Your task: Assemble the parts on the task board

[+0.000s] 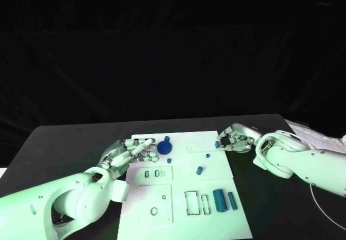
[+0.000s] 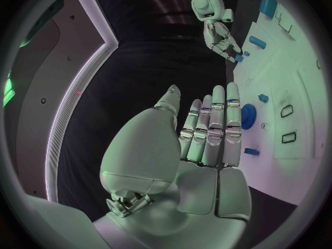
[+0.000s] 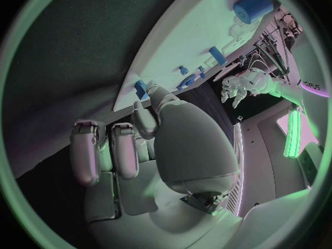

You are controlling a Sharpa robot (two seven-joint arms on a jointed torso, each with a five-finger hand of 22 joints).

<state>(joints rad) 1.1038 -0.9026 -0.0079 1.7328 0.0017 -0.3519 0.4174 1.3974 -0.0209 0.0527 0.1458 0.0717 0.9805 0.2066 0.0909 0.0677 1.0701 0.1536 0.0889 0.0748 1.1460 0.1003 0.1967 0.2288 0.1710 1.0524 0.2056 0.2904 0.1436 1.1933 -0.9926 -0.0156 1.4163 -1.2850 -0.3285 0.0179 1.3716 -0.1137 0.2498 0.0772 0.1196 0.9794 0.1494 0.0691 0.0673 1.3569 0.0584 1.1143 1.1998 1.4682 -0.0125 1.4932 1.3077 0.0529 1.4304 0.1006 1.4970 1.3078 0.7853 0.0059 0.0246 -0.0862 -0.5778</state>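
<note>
Two hands flank the far end of the task board (image 1: 184, 220).
Left hand (image 1: 130, 152), fingers straight and close together, empty, lies at the board's left edge beside the round blue part (image 1: 165, 147). Right hand (image 1: 236, 138) at the board's far right corner reaches for a small blue part (image 1: 218, 144), largely hidden by fingers. Bare table around.

One white rectangular task board (image 1: 189, 200) lies on the black counter (image 1: 65, 145). On it I count one round dark-blue disc (image 1: 165, 147), two larger blue cylinders lying side by side (image 1: 225, 200), and about four small blue pieces scattered across its middle (image 1: 200, 170); a few are too small to be sure of. A fifth small blue piece (image 1: 218, 144) sits at the fingers of one of two silver robot hands (image 1: 236, 139).
</note>
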